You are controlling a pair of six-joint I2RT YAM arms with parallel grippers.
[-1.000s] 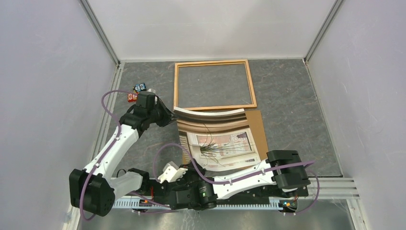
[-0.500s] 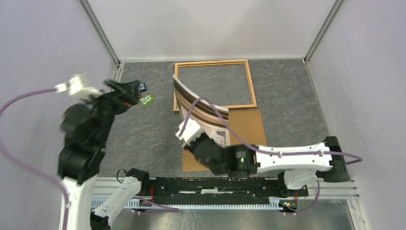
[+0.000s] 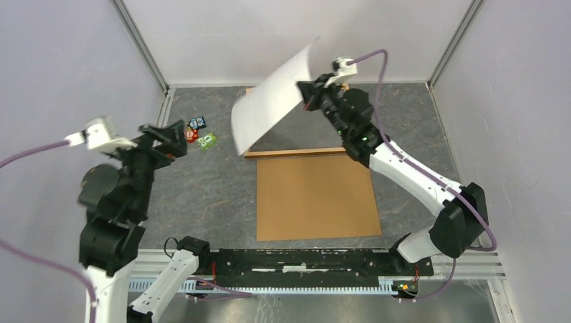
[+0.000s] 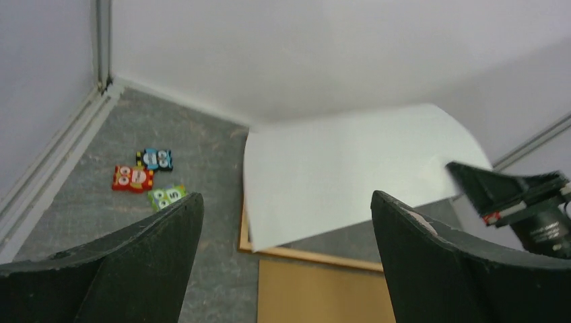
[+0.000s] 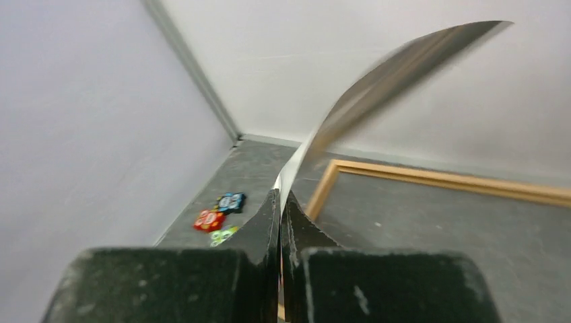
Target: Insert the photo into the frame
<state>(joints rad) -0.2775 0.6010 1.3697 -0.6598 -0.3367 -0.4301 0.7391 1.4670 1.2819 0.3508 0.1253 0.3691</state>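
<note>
right gripper (image 3: 311, 94) holding the photo (image 3: 269, 104) aloft above the frame (image 3: 296, 153)

the right jaws are pinching fully shut on the photo's 3 o'clock edge, so the sheet is hanging curled in the air with its white back facing up, over the frame's 9 o'clock side. the frame is lying flat at the 12 o'clock end of the bench (image 3: 215, 195), with the brown backing board (image 3: 316, 196) just at its 6 o'clock. the left gripper (image 4: 286, 196) is hovering at 9 o'clock, jaws spread wide and gripping nothing, near some small coloured blocks (image 3: 197, 134). the step in hand looks like carrying the print to the opening. next it is calling for lowering and flattening the sheet, squaring its corners inside the rails, perhaps with the left arm steadying the free edge.
</note>
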